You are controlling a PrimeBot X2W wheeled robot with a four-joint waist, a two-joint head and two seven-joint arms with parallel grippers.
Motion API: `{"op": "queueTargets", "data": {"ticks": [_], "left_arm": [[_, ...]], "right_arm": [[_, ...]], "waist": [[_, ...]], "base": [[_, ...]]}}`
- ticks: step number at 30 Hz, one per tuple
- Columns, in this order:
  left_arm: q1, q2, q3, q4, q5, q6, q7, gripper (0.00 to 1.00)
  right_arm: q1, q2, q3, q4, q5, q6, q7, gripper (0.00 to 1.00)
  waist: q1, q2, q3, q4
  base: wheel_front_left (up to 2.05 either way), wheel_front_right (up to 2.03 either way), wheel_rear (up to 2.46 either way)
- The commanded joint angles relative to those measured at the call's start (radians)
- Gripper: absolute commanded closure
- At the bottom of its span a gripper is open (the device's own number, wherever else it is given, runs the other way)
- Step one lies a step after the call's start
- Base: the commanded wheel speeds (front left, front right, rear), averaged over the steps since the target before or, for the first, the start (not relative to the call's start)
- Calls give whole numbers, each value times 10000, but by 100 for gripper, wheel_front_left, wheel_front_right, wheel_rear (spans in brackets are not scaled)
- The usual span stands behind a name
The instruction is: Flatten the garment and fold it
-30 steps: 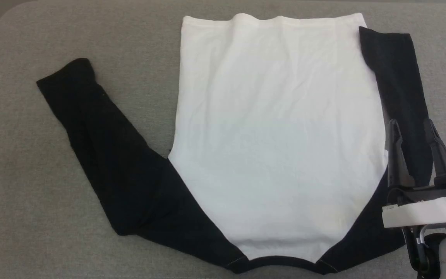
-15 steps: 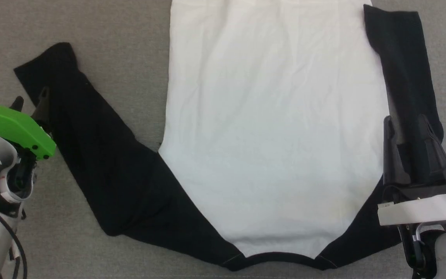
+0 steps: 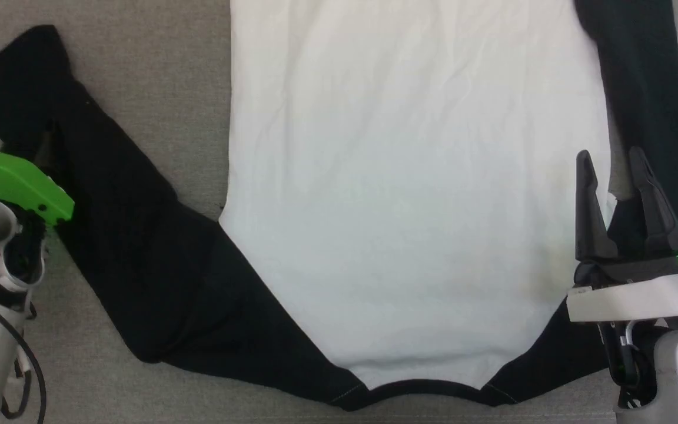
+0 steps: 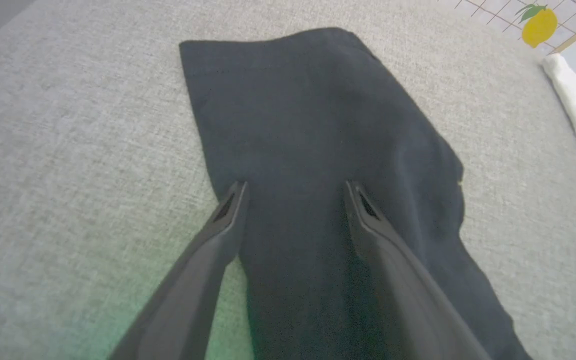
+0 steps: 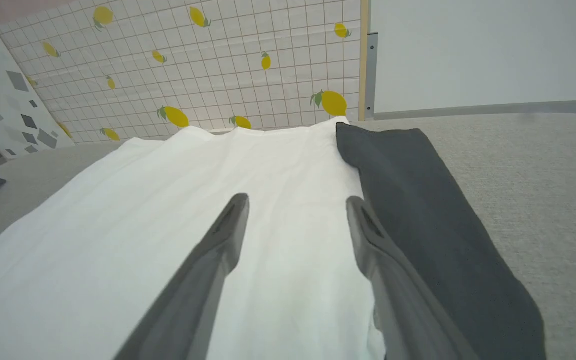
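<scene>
The garment point(image 3: 409, 194) lies flat on the grey table, neckline point(image 3: 427, 388) nearest me. Its white body fills the middle. The black left sleeve point(image 3: 115, 206) stretches out to the upper left; the black right sleeve point(image 3: 645, 100) lies along the body's right edge. My left gripper point(image 4: 295, 187) hovers open over the left sleeve point(image 4: 318, 120), its fingers either side of the cloth's middle. My right gripper point(image 3: 612, 162) is open at the seam between the white body and the right sleeve. In the right wrist view its fingers point(image 5: 218, 250) hang over the white cloth point(image 5: 143, 225), beside the right sleeve point(image 5: 418, 200).
The grey padded table point(image 3: 156, 76) carries the garment, with bare surface left of the body and past the right sleeve point(image 5: 543, 175). A lemon-patterned tiled wall point(image 5: 218, 65) stands behind the table's far edge. My left arm's green wrist cover point(image 3: 15, 179) sits at the left edge.
The head camera has dipped closer, so the whole picture has shifted. My left arm has come in over the left sleeve. My right gripper has moved from over the right sleeve toward the white body's edge.
</scene>
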Motion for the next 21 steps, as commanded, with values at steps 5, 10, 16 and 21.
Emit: {"op": "queueTargets", "data": {"ticks": [5,10,16,21], "left_arm": [[-367,99,338,590,-52,306,-80,0],[-460,285,629,979,-561,272,511,0],[-420,523,385,673,-1101,-160,1947,75],[-342,634,-112,231,-894,-520,2363,100]], "right_arm": [[-338,-8,140,102,53,-15,-165,0],[-387,-8,178,176,95,-15,-222,0],[-360,-8,173,282,111,-15,-273,0],[-417,-8,245,380,199,-15,-285,0]], "waist": [[0,-1,430,-127],[0,-1,569,-194],[0,-1,544,-170],[0,-1,398,-148]], "base": [[0,0,0],[0,0,0],[0,0,0],[0,0,0]]}}
